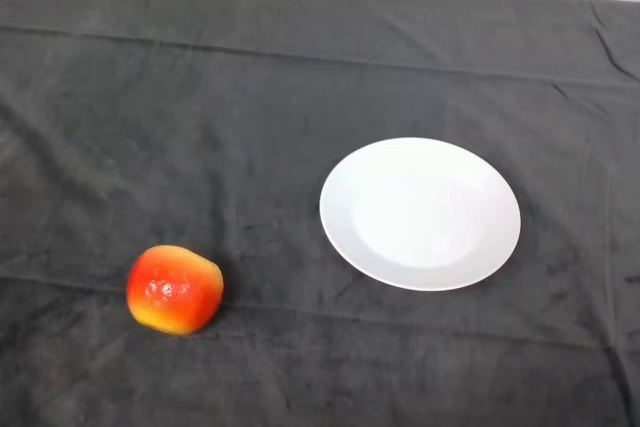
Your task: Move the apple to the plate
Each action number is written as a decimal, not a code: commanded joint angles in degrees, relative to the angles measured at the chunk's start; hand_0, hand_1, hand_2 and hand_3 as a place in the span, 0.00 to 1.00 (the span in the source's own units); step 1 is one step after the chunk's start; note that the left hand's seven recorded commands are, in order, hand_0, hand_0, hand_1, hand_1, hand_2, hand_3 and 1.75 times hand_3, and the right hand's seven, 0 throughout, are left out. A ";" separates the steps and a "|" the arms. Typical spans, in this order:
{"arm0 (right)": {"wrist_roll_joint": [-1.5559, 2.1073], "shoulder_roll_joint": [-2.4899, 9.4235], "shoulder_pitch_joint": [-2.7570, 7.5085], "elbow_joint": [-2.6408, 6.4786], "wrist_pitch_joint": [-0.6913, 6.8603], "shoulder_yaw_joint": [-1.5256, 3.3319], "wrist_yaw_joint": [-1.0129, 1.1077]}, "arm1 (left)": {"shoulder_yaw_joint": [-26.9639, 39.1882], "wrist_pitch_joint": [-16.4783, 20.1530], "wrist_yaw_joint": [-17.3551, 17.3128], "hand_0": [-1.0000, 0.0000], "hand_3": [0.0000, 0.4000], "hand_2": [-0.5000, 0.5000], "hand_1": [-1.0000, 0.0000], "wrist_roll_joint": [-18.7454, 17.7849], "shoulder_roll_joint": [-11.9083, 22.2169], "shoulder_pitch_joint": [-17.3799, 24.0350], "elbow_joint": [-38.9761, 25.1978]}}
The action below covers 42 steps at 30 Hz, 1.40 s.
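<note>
1. While nothing has been moved yet, the apple (174, 289) sits on the dark cloth (250, 77) at the near left, well apart from the white plate (420, 213) to its right.
2. No part of the robot shows, so I cannot tell how its fingers stand.
3. Round, firm and glossy, the apple looks light but likely to roll or slip.
4. I would grip it across its widest middle, from opposite sides.

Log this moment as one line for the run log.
apple: on cloth, left of plate | plate: holds nothing | step: apple not moved yet
</note>
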 commanded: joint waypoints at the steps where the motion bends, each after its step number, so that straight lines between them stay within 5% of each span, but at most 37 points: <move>1: 1.09 -0.87 -1.60 -0.70 -0.37 -0.94 0.35 | 0.68 -1.94 -0.18 1.00 0.00 0.50 1.00 1.07 -0.07 -2.75 1.89; 28: 1.06 -0.82 -1.57 -0.81 -0.36 -0.92 0.30 | -10.04 -7.31 12.36 1.00 0.00 0.50 1.00 17.73 -2.90 -3.24 -2.28; 42: 1.02 -0.71 -1.51 -1.06 -0.33 -0.86 0.18 | -14.93 -4.19 16.91 1.00 0.00 0.50 1.00 23.85 -6.04 1.22 -17.29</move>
